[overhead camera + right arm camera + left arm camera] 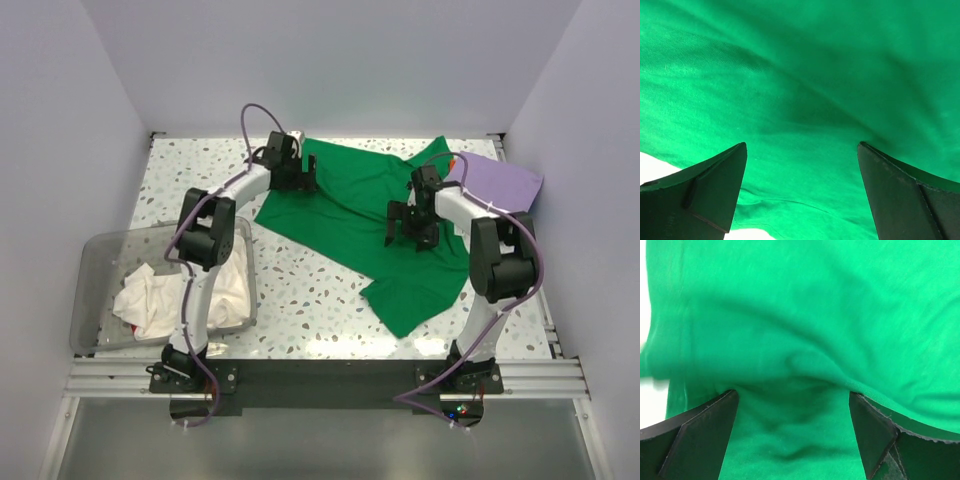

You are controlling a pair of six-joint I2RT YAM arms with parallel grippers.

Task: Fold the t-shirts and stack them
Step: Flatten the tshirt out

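A: From above, where is the green t-shirt [350, 215] being seen?
B: Spread on the table [320, 300], under the left gripper [300, 180] and right gripper [412, 232].
A: Left wrist?
B: Fingers [700, 440] are being held apart, the green t-shirt [815, 315] bunching between.
A: Right wrist?
B: Fingers [710, 190] are being held apart over it.

Rumpled bright green cloth t-shirt [805, 305] fills the frame, a soft ridge bunching between the wide-spread black fingers [695, 440] of the left gripper [792, 395]; the blurred pale strip [644, 405] at left may be tabletop.
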